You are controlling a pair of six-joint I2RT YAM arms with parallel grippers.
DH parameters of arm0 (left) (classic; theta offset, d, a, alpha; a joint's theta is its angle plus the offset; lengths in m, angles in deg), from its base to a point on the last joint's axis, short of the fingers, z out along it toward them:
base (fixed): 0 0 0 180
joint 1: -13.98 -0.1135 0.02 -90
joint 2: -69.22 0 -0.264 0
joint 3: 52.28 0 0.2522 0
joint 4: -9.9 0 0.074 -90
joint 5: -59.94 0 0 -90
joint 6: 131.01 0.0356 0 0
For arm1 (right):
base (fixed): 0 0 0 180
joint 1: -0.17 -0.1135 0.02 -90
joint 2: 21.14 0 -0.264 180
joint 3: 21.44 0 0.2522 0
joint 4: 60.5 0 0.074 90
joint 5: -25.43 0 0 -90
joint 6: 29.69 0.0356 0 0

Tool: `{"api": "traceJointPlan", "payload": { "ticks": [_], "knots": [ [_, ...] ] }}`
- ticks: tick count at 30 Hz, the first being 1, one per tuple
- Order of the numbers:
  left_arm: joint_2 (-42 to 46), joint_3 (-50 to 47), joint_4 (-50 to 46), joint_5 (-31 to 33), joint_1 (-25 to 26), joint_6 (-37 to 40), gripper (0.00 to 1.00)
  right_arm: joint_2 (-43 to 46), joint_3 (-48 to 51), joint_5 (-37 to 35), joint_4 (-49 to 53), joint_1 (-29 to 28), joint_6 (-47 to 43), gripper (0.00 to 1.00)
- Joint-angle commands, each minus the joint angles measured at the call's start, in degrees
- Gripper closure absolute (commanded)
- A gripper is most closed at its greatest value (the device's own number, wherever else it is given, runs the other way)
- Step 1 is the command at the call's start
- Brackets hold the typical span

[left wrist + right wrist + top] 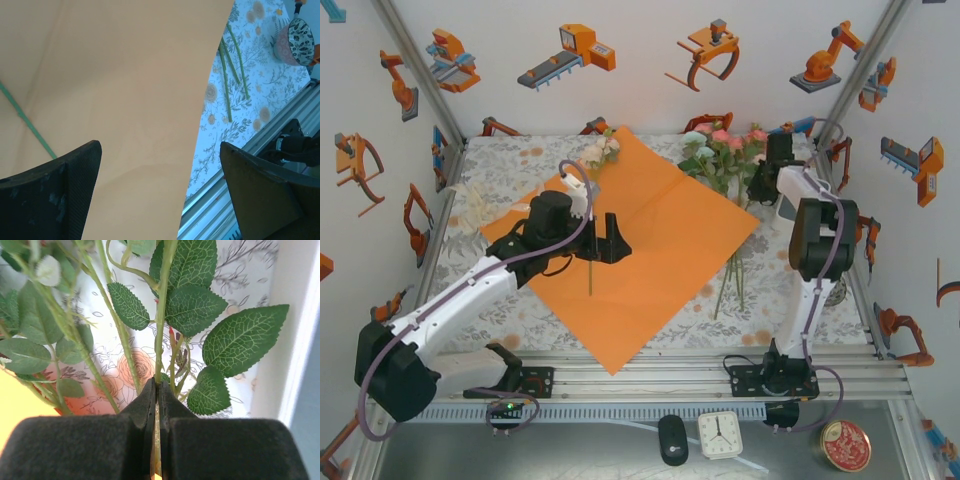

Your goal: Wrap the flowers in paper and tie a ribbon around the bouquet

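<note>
The right fingers were pinched shut on a stem of the flowers, maybe just one, hard to tell. The bunch lay along the paper's right edge, stems running toward the desk's near side. The left fingers hung wide open and empty over the paper.

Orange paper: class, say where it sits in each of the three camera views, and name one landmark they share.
Top view: paper lies mid-table, a tilted square.
Left wrist view: paper spans the left and middle.
Right wrist view: paper is a sliver at the lower-left edge.
Shared landmark: the flower stems, just right of the paper.
</note>
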Motion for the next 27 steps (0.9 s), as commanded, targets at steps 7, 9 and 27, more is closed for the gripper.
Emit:
{"api": "traceJointPlan", "payload": {
  "ticks": [7, 9, 27],
  "knots": [
    [3.9, 1.5, -3.1, 6.2, -0.6, 1.7, 0.07, 21.2, -0.1, -16.0, -10.7, -2.1, -17.0, 1.0],
    [5.0, 1.6, -4.1, 8.7, -1.2, 1.7, 0.07, 23.8, -2.5, -16.2, -9.6, -2.5, -17.3, 1.0],
    [12.3, -0.6, -9.8, 7.4, -12.9, -4.1, 0.07, -5.5, -32.9, 12.7, -9.3, -25.2, 19.3, 1.0]
  ]
}}
